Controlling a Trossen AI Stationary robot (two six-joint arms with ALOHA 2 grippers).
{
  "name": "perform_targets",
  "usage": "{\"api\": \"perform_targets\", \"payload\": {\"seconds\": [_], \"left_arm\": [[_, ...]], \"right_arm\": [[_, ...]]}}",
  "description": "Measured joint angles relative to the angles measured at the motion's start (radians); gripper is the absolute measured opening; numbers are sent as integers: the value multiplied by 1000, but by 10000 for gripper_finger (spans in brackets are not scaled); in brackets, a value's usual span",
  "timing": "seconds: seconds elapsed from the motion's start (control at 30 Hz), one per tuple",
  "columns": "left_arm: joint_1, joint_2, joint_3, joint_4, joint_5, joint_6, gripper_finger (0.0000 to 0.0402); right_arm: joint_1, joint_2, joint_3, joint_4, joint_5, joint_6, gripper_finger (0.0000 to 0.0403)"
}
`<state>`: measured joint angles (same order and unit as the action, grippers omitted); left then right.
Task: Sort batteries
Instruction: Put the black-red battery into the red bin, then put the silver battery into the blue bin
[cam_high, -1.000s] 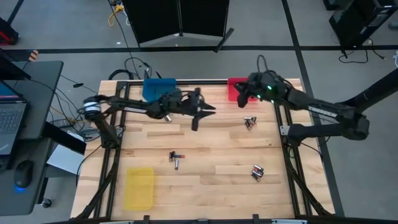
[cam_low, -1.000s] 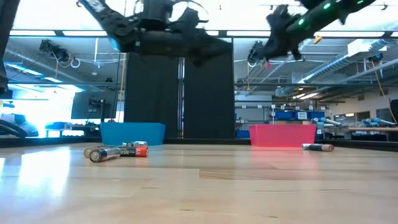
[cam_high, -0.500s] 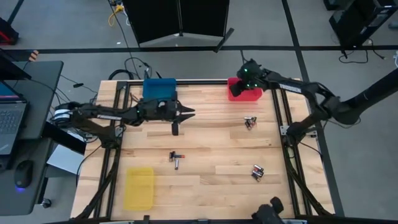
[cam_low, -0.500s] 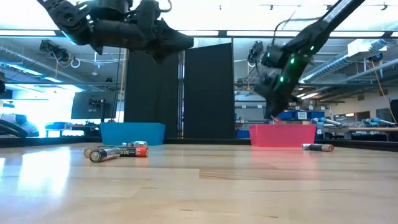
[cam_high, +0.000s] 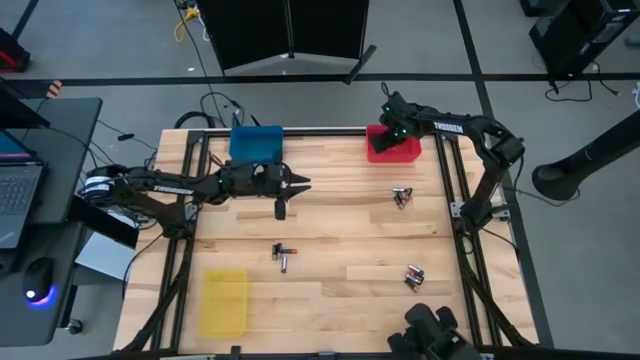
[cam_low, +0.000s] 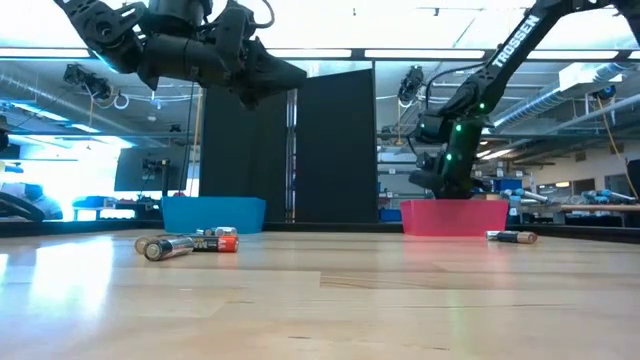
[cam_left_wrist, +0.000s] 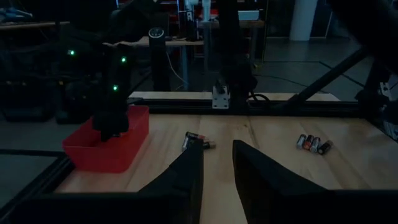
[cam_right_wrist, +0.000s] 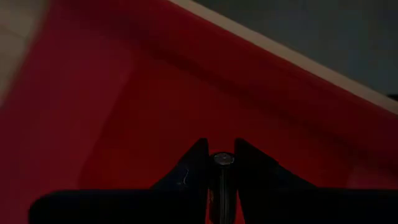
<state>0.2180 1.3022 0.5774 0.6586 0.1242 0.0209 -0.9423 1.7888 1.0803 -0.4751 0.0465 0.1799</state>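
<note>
While the right gripper (cam_right_wrist: 220, 163) hangs inside the red plastic bin (cam_high: 392, 147) at the wooden table's (cam_high: 340, 225) far right corner, its fingers pinch a small silver-ended cylindrical battery (cam_right_wrist: 221, 160) — the drop-off step, I judge; next it need only part its jaws; loose batteries lie near the right edge (cam_high: 402, 196), near the right front (cam_high: 414, 276) and mid-table (cam_high: 283, 256); the left gripper (cam_high: 298, 184) hovers by the blue plastic bin (cam_high: 255, 141), fingers narrowly parted, empty.
</note>
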Motion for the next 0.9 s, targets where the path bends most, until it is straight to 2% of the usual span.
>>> {"api": "perform_targets", "payload": {"seconds": [0.23,0.47,0.6,0.67,0.73,0.9], "left_arm": [[-11,0,0,-5,0,-1,94],[-11,0,0,-11,0,11,94],[-11,0,0,-21,0,29,94],[-11,0,0,-32,0,28,94],[-11,0,0,-44,0,24,94],[-11,0,0,-58,0,22,88]], "right_arm": [[-10,27,0,-11,11,-5,69],[-9,-26,0,-6,17,-41,166],[5,-95,0,-43,16,-80,194],[20,-146,0,-85,10,-108,188],[45,-206,0,-138,6,-134,163],[158,-371,-29,-191,6,-165,44]]}}
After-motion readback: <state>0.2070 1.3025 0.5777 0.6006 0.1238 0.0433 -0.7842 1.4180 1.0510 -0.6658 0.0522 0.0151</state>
